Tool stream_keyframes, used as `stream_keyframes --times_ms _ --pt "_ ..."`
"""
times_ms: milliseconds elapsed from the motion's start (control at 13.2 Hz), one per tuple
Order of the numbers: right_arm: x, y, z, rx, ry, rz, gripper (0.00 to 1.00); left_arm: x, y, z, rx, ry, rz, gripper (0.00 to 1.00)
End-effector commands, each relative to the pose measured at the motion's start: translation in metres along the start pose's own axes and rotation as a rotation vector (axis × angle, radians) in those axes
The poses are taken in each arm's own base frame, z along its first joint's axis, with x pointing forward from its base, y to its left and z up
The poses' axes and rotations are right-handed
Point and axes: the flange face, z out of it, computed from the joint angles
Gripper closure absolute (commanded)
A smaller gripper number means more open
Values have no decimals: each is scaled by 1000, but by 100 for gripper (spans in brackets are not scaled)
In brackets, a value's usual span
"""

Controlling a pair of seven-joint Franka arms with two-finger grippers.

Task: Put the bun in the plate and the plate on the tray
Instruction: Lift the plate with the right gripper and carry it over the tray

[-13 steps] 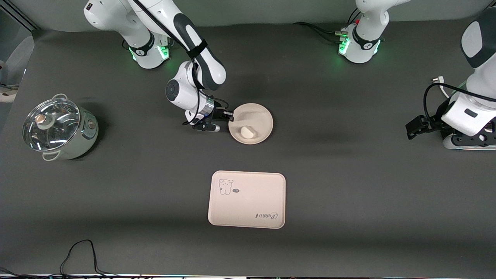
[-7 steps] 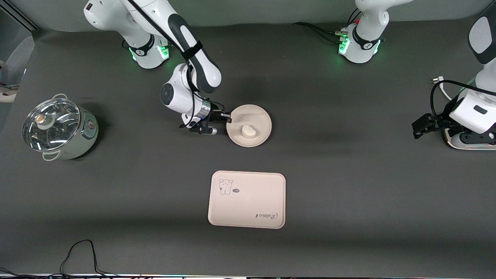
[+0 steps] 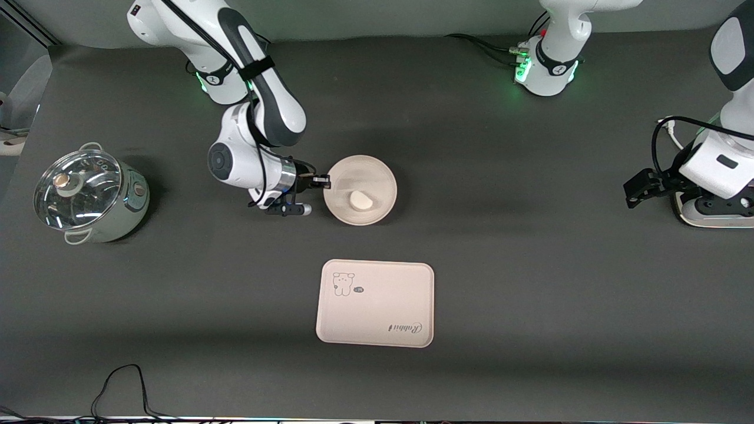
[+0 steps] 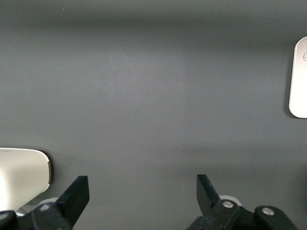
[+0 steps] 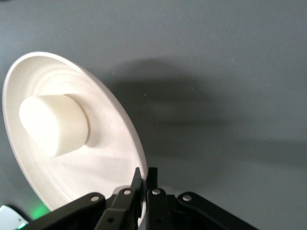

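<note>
The round cream plate (image 3: 374, 176) is held by its rim in my right gripper (image 3: 323, 183), which is shut on the rim at the plate's end toward the right arm. The off-white bun (image 3: 360, 200) lies in the plate. In the right wrist view the plate (image 5: 100, 163) carries the bun (image 5: 53, 124) and the gripper (image 5: 144, 178) pinches the rim. The cream-pink tray (image 3: 376, 302) with a bear drawing lies nearer to the front camera than the plate. My left gripper (image 3: 633, 193) is open and empty over the left arm's end of the table; it also shows in the left wrist view (image 4: 142, 191).
A pale grey-green pot with a glass lid (image 3: 88, 194) stands at the right arm's end of the table. A black cable (image 3: 121, 386) lies near the front edge. The tray's edge (image 4: 300, 79) shows in the left wrist view.
My right gripper has drawn the plate with the bun toward the right arm's end of the table. The left arm has shifted slightly.
</note>
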Motion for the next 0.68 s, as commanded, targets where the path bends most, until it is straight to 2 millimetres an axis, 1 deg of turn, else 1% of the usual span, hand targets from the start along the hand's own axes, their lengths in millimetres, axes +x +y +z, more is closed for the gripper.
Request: stream_keyframes --times_ms 0,152,227,303,379,455,530,606 --pt "21 -26 -54 -18 -5 2 100 -5 4 -8 -3 -12 16 0" --pt "37 -35 -81 -17 -11 -4 100 -9 7 -12 -2 -52 15 0" --pt "48 -40 -94 -16 -6 -11 100 -9 4 -17 -6 -56 17 0" --pt "57 -46 -106 -14 3 -16 100 -4 0 -22 -18 -60 -2 0" --pt "69 -52 -118 -14 21 -7 100 -7 1 -24 -32 -95 -7 0" --pt "82 -61 -125 -14 34 8 100 -7 5 -26 -23 -96 -1 0" --pt "92 -75 -131 -13 52 16 100 -7 6 -26 -20 -94 3 0" --pt "106 -89 -141 22 82 49 100 -6 0 -26 -20 -94 -5 0"
